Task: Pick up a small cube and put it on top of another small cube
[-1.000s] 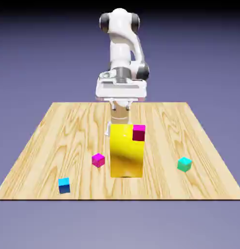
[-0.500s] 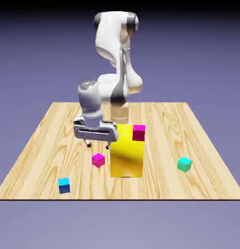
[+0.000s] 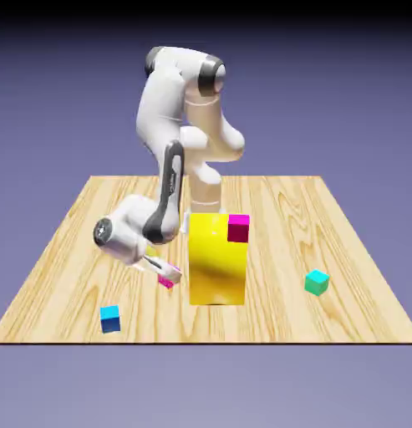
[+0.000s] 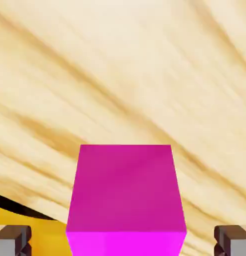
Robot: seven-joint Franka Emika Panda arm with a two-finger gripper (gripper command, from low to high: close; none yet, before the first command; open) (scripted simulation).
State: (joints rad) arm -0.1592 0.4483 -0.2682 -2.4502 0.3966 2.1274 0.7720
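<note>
A small magenta cube (image 3: 166, 282) lies on the wooden table (image 3: 83, 251), just left of a tall yellow block in the exterior view. My gripper (image 3: 162, 272) has come down over it at a slant, and the hand hides most of the cube. In the hand view the magenta cube (image 4: 125, 200) fills the space between the two grey fingertips (image 4: 12, 240), with a gap on each side. The jaws are open around the cube and touch neither side. Other small cubes are a blue one (image 3: 110, 318), a teal one (image 3: 317, 282) and a crimson one (image 3: 238, 227).
The tall yellow block (image 3: 217, 259) stands close to the right of the gripper in the exterior view, and its corner shows at the hand view's lower left (image 4: 40, 235). The crimson cube sits at the block's upper right corner.
The arm swung from behind the yellow block to the exterior view's left and came down over the magenta cube. The jaws widened, then narrowed around it.
</note>
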